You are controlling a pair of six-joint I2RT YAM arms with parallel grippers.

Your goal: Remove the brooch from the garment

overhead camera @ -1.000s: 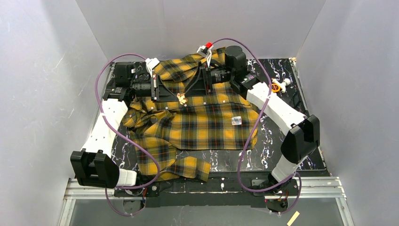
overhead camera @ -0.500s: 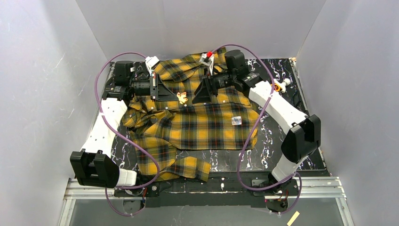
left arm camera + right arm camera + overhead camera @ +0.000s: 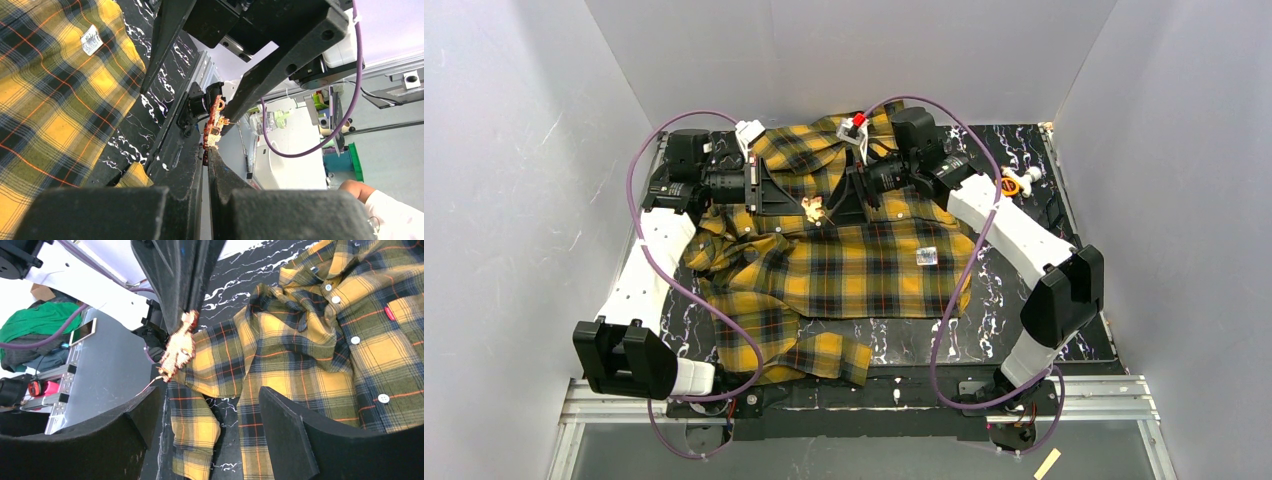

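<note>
Now one brooch (image 3: pixel 178 349), one garment (image 3: pixel 864 265): left tool (image 3: pixel 206 152) pinches brooch, right tool (image 3: pixel 207 395) gapes.

Black white-veined tabletop (image 3: pixel 999 300) — small orange-white object (image 3: pixel 1014 183) on far right part; grey walls (image 3: pixel 514 150) around

Garment (image 3: pixel 864 265): soft woven cloth, matt, slightly napped; brooch (image 3: pixel 179 349): beaded, grainy face with faint glint; table (image 3: pixel 994 290): glossy black top, white marble veining; fingers (image 3: pixel 292 435) of right gripper (image 3: pixel 207 400): matt black plastic, finely rough.
</note>
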